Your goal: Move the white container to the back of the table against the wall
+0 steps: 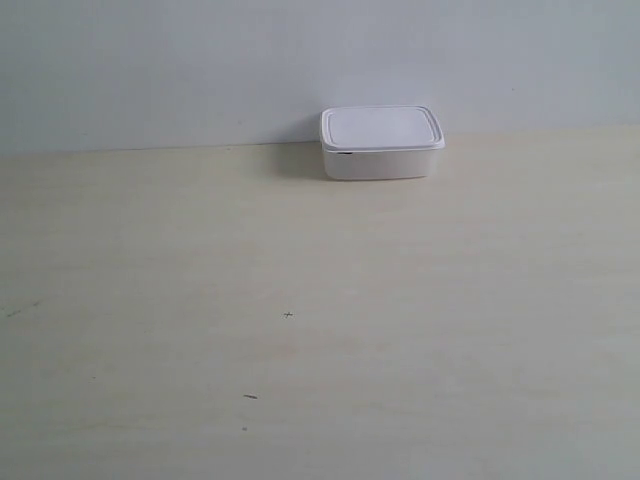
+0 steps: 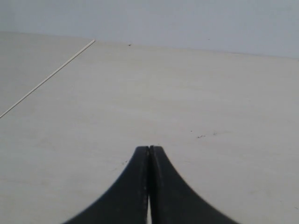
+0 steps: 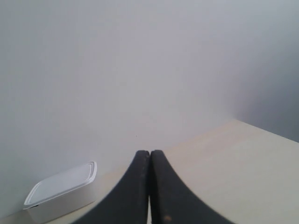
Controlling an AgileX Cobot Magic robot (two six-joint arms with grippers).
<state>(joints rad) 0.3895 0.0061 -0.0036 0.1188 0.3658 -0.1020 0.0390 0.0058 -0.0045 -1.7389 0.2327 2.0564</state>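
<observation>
The white container (image 1: 381, 142) with its flat lid on sits at the far edge of the pale cream table (image 1: 300, 320), right by the grey-white wall (image 1: 200, 60). No arm shows in the exterior view. In the right wrist view the white container (image 3: 60, 191) lies off to one side of my right gripper (image 3: 150, 152), apart from it. That gripper is shut with nothing between its black fingers. My left gripper (image 2: 149, 148) is shut and empty too, over bare table (image 2: 187, 93); the container is out of that view.
A thin seam line (image 2: 46, 79) crosses the table in the left wrist view. A few tiny dark specks (image 1: 288, 315) mark the table's surface. The wall (image 3: 140, 60) fills most of the right wrist view.
</observation>
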